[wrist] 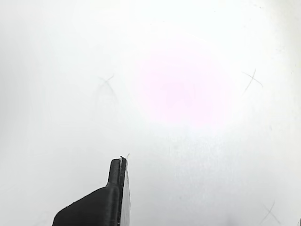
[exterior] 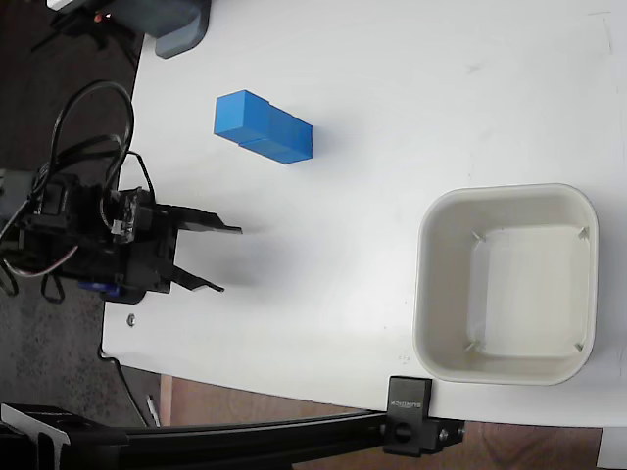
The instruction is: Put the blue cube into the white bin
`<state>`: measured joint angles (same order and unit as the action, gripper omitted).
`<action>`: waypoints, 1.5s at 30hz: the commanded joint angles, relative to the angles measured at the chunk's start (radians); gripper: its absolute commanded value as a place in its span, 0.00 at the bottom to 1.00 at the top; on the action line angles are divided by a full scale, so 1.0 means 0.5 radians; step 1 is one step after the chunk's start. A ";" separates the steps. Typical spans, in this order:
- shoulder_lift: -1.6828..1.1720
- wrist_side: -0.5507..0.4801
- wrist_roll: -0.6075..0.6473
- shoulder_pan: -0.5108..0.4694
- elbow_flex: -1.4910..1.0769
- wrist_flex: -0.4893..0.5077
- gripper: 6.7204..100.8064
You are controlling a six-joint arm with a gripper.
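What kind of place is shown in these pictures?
Probably a robot test bench in a lab. A plain white table holds only two blue cubes and a white bin. A cabled gripper sits at the table's edge, and a black clamped bar runs along the front.

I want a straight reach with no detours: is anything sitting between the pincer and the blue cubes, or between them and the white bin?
Nothing visible. In the fixed view only bare table lies between the open pincer and the two touching blue cubes, and between them and the white bin.
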<state>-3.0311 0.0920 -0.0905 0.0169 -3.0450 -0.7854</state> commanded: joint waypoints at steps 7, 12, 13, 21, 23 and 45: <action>-0.046 0.015 0.000 -0.003 0.101 0.031 0.99; -0.046 0.018 0.003 0.000 0.101 0.031 0.99; -0.046 0.021 0.003 0.003 0.101 0.031 0.99; -0.046 0.123 -0.052 0.006 0.114 0.025 0.99; -0.046 0.144 -0.058 0.006 0.184 0.006 0.99; 1.111 0.368 -0.377 0.822 1.770 -0.169 0.99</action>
<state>-2.4881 0.2025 -0.2470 0.3559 -2.2089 -0.9035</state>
